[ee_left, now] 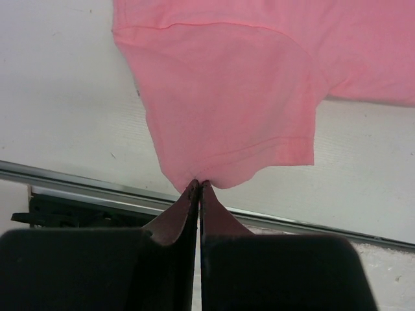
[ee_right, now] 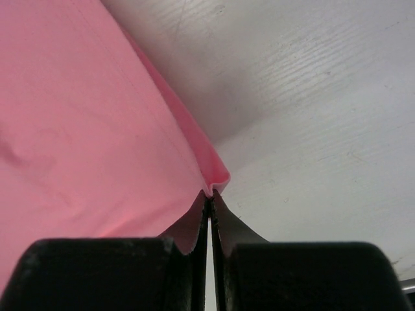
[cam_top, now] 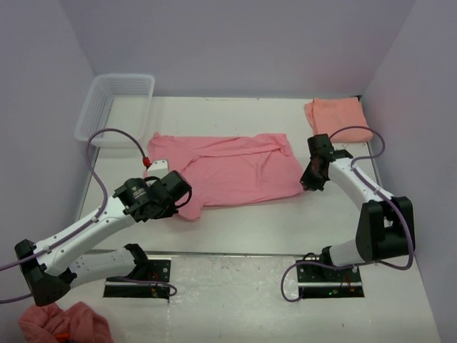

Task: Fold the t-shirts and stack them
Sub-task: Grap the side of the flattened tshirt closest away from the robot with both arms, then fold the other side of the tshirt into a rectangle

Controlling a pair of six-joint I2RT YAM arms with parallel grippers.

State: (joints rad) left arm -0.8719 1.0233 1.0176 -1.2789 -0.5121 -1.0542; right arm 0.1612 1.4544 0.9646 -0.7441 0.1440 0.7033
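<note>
The left gripper's (ee_left: 199, 185) dark fingers are pressed together on the hemmed corner of a short sleeve of the plain rose-pink cotton t-shirt (cam_top: 228, 168). The right gripper (ee_right: 211, 194) is likewise pinched tight on a folded-over edge of the same shirt at its 3 o'clock end. Seen from above, the shirt lies partly folded, a little wrinkled, in the middle of the white table (cam_top: 250, 229). Its long axis runs from 9 to 3 o'clock, with the sleeved end towards 9 o'clock and the bottom edge towards 3. At about 1 o'clock, well apart from it in the far right corner, lies the paler salmon-orange t-shirt (cam_top: 337, 113), folded into a compact rectangle. At about 11 o'clock stands a clear plastic mesh basket (cam_top: 114, 107).
</note>
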